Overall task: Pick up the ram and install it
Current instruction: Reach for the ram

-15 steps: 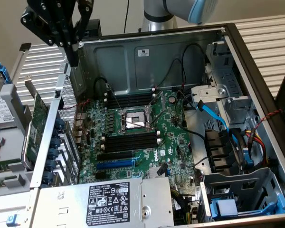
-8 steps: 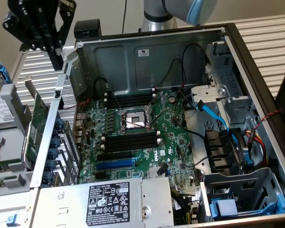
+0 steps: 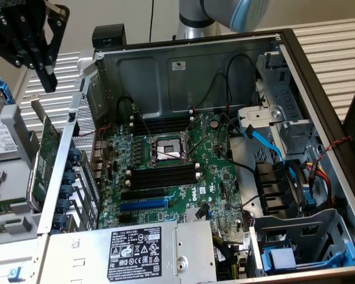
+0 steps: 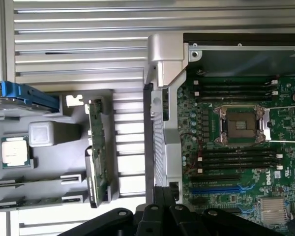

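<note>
The ram (image 4: 39,202) is a thin dark green stick standing on edge in a slot of the grey parts holder (image 4: 49,172), outside the open computer case. My black gripper (image 3: 47,81) hangs shut and empty high above that holder, at the exterior view's upper left. In the wrist view its dark fingers (image 4: 160,216) sit over the case's side wall, apart from the ram. On the motherboard (image 3: 183,189), black memory slots (image 3: 165,175) lie empty on both sides of the CPU socket (image 3: 167,151).
A larger green expansion card (image 3: 46,163) stands upright in the holder next to the case wall. The holder also carries a loose CPU (image 4: 14,151) and a hard drive (image 3: 0,127). Cables, a blue SATA lead (image 3: 266,142) and drive cages crowd the case's right side.
</note>
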`<state>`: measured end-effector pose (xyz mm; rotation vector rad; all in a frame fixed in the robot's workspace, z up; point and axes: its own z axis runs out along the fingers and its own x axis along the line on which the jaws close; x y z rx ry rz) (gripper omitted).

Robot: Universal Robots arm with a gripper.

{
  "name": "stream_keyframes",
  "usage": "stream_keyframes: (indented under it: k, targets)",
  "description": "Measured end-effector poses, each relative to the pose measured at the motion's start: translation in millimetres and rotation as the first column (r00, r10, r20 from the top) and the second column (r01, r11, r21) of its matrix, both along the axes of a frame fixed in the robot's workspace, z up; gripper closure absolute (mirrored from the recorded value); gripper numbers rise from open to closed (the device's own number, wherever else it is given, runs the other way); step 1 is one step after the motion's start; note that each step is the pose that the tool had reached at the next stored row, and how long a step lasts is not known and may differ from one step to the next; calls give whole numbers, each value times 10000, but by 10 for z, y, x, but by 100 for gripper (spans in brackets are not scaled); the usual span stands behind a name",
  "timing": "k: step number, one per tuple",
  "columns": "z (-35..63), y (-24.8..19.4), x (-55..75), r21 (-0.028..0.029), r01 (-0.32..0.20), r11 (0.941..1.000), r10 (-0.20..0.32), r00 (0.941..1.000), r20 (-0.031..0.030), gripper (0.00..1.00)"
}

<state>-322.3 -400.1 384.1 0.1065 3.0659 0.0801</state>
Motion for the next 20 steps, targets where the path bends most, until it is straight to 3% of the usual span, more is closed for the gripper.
stream_keyframes:
  k: [6, 8, 17, 20]
  targets:
    - [-7, 0, -271, 0, 0, 10000, 0, 10000, -38, 90]
    - [-10, 0, -361, 0, 0, 10000, 0, 10000, -86, 90]
    - [-44, 0, -678, -5, -6, 10000, 5, 9982, -605, 90]
    - [-60, 0, -799, -5, -6, 10000, 5, 9973, -733, 90]
